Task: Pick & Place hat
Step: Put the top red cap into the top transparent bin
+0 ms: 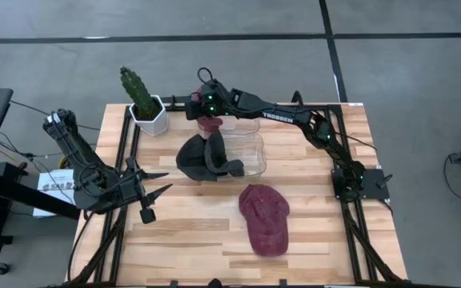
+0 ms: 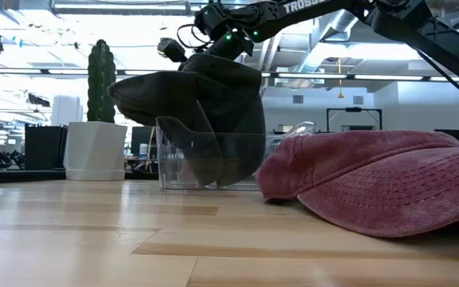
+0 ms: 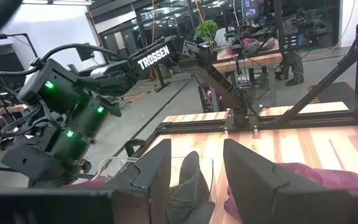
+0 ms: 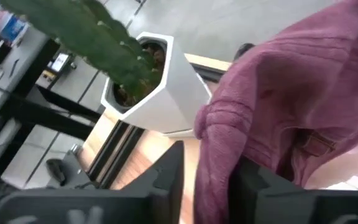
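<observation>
We are counting three hats: maroon hat (image 1: 264,219) on tabletop (image 1: 190,232), dark hat (image 1: 205,157) draping clear bin (image 1: 251,152), third maroon hat (image 4: 278,118) pinched by right gripper (image 4: 205,180), clear only in wrist view. Left gripper (image 1: 157,182) is idling spread.

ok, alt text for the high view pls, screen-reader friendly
Seen from above, the right gripper reaches over a clear plastic bin at the back of a wooden table, where a dark cap drapes over the bin's edge. A maroon cap lies on the table nearer the front; the left gripper waits open, well in front of a potted cactus.
</observation>
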`<state>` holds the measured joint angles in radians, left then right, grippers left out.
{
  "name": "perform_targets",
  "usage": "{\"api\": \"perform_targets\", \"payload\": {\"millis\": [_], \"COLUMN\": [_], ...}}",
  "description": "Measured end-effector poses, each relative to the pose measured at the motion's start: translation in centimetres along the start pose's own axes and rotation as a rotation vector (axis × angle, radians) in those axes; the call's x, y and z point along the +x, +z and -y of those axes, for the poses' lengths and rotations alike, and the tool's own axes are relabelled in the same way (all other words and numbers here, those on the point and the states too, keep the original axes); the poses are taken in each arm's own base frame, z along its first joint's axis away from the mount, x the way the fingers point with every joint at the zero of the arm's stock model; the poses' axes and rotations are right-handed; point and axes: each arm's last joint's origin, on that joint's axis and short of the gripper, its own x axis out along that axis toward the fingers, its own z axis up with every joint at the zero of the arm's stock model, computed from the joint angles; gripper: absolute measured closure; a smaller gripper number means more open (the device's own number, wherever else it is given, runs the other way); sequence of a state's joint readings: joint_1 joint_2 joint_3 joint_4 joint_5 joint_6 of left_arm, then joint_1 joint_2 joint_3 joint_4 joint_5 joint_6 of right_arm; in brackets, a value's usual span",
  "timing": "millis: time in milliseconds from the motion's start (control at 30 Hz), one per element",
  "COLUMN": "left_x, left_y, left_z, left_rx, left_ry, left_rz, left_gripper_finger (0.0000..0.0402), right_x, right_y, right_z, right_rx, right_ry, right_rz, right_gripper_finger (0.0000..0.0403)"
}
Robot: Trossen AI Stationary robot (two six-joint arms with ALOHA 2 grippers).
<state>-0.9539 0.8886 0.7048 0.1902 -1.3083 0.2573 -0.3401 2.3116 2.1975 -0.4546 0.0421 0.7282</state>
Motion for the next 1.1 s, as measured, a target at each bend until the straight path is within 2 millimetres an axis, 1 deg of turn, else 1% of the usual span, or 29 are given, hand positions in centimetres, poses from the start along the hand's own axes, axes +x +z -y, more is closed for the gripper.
{"api": "perform_targets", "payload": {"millis": [100, 233, 400, 567, 933, 1100], "left_x": [0.0, 0.0, 0.0, 0.0, 0.0, 0.0], "left_y": [0.0, 0.0, 0.0, 0.0, 0.0, 0.0], "left_z": [0.0, 0.0, 0.0, 0.0, 0.0, 0.0], "left_rx": [0.000, 0.000, 0.002, 0.003, 0.003, 0.003], "left_ry": [0.000, 0.000, 0.000, 0.000, 0.000, 0.000], "left_rz": [0.000, 0.000, 0.000, -0.001, -0.001, -0.001], "left_gripper_finger": [0.0257, 0.0257, 0.0257, 0.0257, 0.0257, 0.0257], "right_x": [0.0, 0.0, -0.4, -0.4, -0.4, -0.5], "right_y": [0.0, 0.0, 0.1, -0.2, -1.0, -1.5], "right_z": [-0.2, -0.7, -1.2, -1.6, -1.6, -1.8], "right_rx": [-0.026, -0.105, -0.140, -0.190, -0.255, -0.293], "right_ry": [0.050, 0.117, 0.129, 0.114, 0.076, 0.076], "right_rz": [-0.023, -0.035, -0.028, -0.016, -0.057, -0.084], "right_gripper_finger": [0.0292, 0.0251, 0.0224, 0.0223, 0.0252, 0.0246]}}
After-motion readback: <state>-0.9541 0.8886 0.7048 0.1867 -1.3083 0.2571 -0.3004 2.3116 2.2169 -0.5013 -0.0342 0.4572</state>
